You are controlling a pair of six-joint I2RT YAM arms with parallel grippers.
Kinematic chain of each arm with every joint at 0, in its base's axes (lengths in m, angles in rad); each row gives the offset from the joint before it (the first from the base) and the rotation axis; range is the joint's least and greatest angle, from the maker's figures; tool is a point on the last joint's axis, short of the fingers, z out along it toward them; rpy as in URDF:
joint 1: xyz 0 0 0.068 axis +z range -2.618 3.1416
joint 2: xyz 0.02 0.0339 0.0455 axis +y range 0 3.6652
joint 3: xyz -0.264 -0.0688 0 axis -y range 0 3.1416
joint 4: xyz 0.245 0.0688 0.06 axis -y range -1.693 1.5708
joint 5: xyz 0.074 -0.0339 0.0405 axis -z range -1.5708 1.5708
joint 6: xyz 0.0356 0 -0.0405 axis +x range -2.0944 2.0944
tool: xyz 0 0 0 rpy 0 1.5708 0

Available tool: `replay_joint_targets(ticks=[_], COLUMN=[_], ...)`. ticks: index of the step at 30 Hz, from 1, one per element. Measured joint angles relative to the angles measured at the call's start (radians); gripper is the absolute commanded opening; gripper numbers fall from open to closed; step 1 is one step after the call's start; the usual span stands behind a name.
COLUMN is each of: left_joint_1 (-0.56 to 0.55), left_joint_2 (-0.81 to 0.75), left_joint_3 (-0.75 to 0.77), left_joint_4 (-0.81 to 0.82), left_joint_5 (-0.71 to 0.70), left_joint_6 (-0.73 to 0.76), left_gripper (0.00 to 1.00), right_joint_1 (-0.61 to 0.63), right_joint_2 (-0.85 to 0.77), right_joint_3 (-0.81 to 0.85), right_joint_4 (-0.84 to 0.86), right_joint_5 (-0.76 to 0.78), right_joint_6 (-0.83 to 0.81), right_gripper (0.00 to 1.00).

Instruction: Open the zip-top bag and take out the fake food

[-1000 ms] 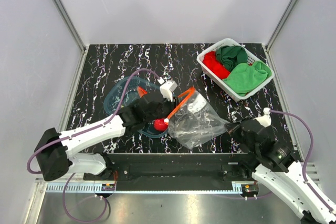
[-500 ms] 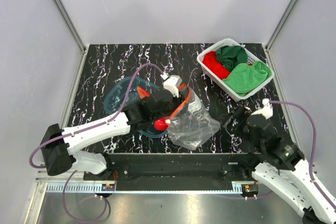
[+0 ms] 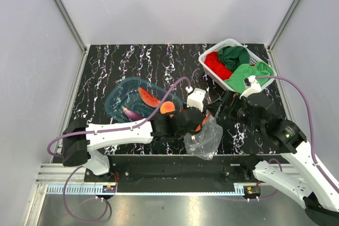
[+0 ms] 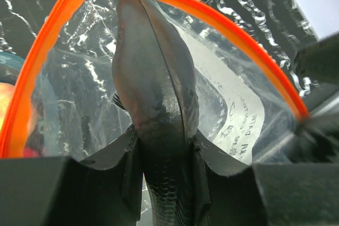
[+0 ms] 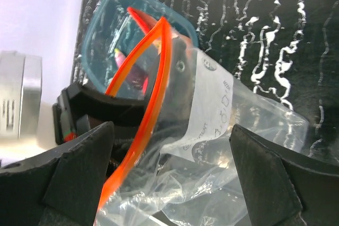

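- Both arms are drawn in onto the clear crinkly zip-top bag (image 3: pixel 207 140), now further right.
- Its film is pinched by the left gripper (image 4: pixel 139 19); the right gripper (image 5: pixel 169 136) is spread wide, empty.
- Opening is judged in hand; the free lip must be gripped next.
- One orange-peach plastic fruit (image 3: pixel 168 107) is seen in the translucent blue tub (image 3: pixel 114 101).

The left arm (image 3: pixel 116 130) stretches low toward the right, with the left gripper (image 4: pixel 140 35) clamped on the bag (image 3: pixel 205 141). The right arm (image 3: pixel 283 133) bends inward, and the right gripper (image 5: pixel 169 149) has its fingers spread wide.
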Motion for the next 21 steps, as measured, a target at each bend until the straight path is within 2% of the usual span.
replay_joint_targets(ticks=[1,2,4,5,7,8,10,12,14,18,21], left_joint_1=[-0.007,-0.013,-0.018,-0.02,-0.024,-0.025,-0.025,-0.026,-0.026,-0.027,-0.032], left_joint_2=[0.011,0.019,0.03,0.034,0.039,0.04,0.045,0.047,0.048,0.048,0.043], left_joint_3=[0.01,0.016,0.027,0.031,0.04,0.045,0.063,0.078,0.087,0.086,0.058], left_joint_4=[-0.009,-0.016,-0.027,-0.031,-0.04,-0.043,-0.055,-0.065,-0.061,-0.043,0.003], left_joint_5=[-0.015,-0.027,-0.047,-0.053,-0.063,-0.067,-0.08,-0.094,-0.104,-0.111,-0.098], left_joint_6=[0.004,0.006,0.011,0.013,0.016,0.018,0.021,0.027,0.036,0.066,0.098], left_gripper=[0.0,0.0,0.0,0.0,0.0,0.0,0.0,0.0,0.0,0.0,0.0], right_joint_1=[-0.003,-0.006,-0.008,-0.007,-0.006,-0.006,-0.006,-0.008,-0.005,-0.003,-0.003], right_joint_2=[0.003,0.003,0.003,0.0,-0.014,-0.018,-0.028,-0.027,-0.024,-0.024,-0.019], right_joint_3=[-0.001,-0.003,-0.01,-0.016,-0.046,-0.058,-0.103,-0.131,-0.14,-0.141,-0.134], right_joint_4=[0.0,0.0,0.002,0.01,0.032,0.037,0.057,0.071,0.071,0.072,0.059], right_joint_5=[0.001,0.004,0.006,0.0,-0.014,-0.019,-0.049,-0.065,-0.085,-0.076,-0.041], right_joint_6=[-0.004,-0.008,-0.014,-0.013,-0.007,-0.008,-0.002,-0.003,-0.008,-0.01,-0.018], right_gripper=[0.97,0.88,0.79,0.7,0.63,0.54,0.46,0.26,0.22,0.06,0.03])
